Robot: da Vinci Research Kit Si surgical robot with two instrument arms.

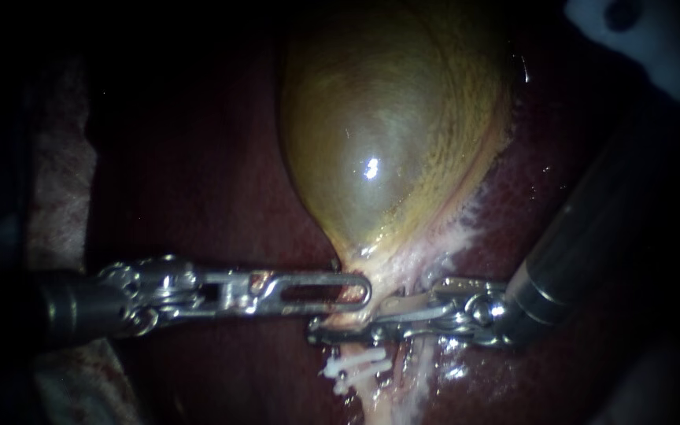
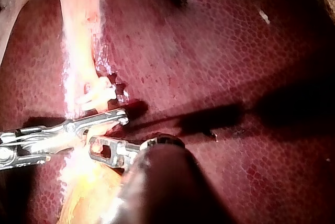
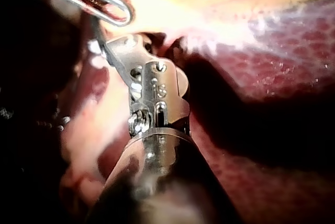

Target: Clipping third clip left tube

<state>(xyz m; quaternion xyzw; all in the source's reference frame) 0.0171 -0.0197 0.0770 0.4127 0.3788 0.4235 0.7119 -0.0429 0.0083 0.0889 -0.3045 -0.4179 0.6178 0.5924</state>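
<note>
The yellow-green gallbladder (image 1: pixel 387 134) narrows down to a pale neck. My left instrument (image 1: pixel 362 293) reaches in level, its slotted jaws shut on the neck tissue; its tip also shows beside the neck (image 2: pixel 94 148) (image 3: pixel 118 9). Just below, my right instrument (image 1: pixel 320 329) crosses the left tube (image 1: pixel 375 389), one jaw on each side, closed on it (image 2: pixel 118 122). In the right wrist view its jaws (image 3: pixel 107 46) run into pale tissue and their tips are hidden. White clips (image 1: pixel 356 366) sit on the same tube, a little further from the gallbladder (image 2: pixel 99 96).
Dark red liver (image 1: pixel 198 181) lies all around and under both shafts (image 2: pixel 235 51). A whitish strand (image 1: pixel 423 370) runs beside the clipped tube. A pale blurred object (image 1: pixel 639 31) hangs at the upper right, and pale mottled material (image 1: pixel 57 181) lines the left side.
</note>
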